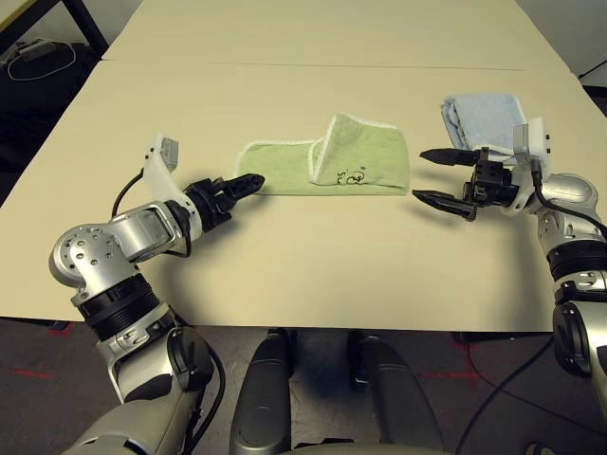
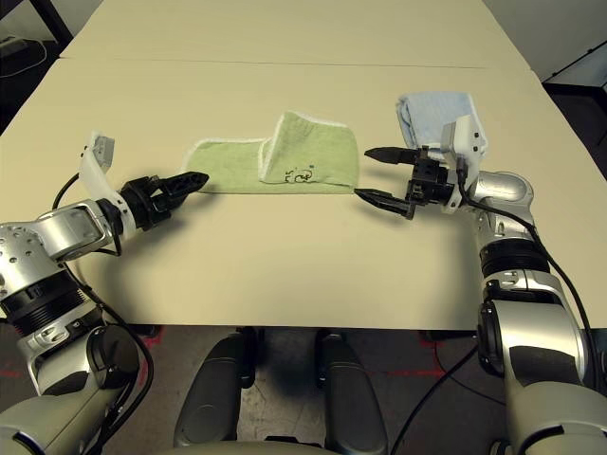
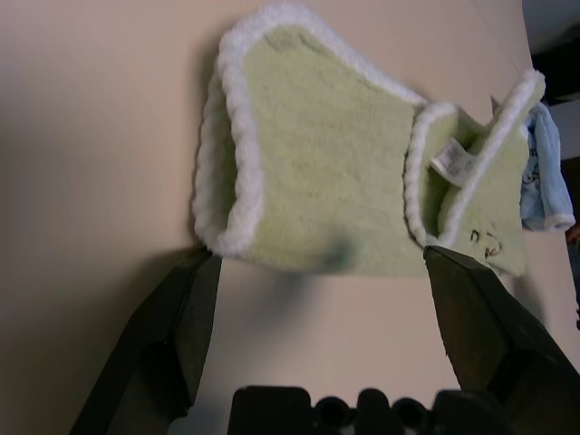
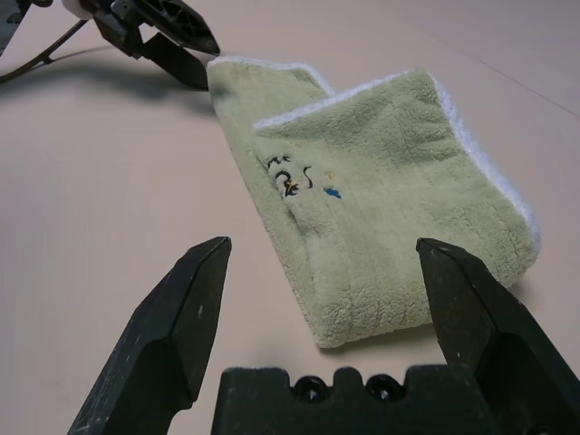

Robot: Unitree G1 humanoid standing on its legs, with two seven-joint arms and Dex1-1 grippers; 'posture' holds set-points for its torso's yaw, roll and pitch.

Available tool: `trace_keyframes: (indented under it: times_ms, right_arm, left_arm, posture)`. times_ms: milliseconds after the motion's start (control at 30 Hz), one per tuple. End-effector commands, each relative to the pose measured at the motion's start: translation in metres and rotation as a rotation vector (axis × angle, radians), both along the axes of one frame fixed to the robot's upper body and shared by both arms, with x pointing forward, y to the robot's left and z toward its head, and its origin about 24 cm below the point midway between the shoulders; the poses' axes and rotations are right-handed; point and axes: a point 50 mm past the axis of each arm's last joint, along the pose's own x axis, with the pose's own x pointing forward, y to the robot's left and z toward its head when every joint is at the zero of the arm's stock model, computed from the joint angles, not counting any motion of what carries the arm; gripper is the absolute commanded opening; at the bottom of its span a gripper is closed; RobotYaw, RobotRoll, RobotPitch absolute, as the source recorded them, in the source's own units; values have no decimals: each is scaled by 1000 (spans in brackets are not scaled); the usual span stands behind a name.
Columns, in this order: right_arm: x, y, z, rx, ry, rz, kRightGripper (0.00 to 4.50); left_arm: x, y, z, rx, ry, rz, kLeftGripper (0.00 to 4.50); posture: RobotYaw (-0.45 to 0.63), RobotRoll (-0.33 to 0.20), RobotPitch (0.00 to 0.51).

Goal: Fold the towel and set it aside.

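With the light green terry towel (image 1: 327, 169) lying partly folded mid-surface, right part doubled over with a raised flap: bring the left end effector (image 1: 248, 184), spread and empty at the towel's left white-stitched end, low around that edge. Pinch both layers, carry rightward over the scribble mark (image 1: 352, 176), keeping edges squared. Right end effector (image 1: 434, 177) spread and empty just off the right fold; pale blue folded towel (image 1: 471, 116) near behind it, seemingly apart, and open beige surface (image 1: 313, 275) in front for setting aside.
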Motion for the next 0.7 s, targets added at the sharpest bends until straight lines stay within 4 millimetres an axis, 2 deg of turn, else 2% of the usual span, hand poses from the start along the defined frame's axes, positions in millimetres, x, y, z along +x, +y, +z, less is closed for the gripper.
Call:
trace_keyframes:
  times_ms: [33, 367, 467, 700]
  right_arm:
    - [-1, 0, -3, -11, 5, 1, 4470]
    - [-1, -2, -4, -13, 10, -11, 4470]
    - [-1, -2, -4, -12, 9, -12, 4500]
    - [-1, -2, -3, -12, 7, -13, 4500]
  left_arm:
    - [7, -2, -3, 12, 8, 24, 4500]
    - [11, 1, -4, 40, -4, 58, 4500]
    - [11, 3, -6, 53, -3, 67, 3914]
    - [12, 4, -6, 49, -2, 88, 1265]
  posture:
    - [151, 0, 212]
    - [149, 0, 213]
    - [149, 0, 213]
    - [148, 0, 212]
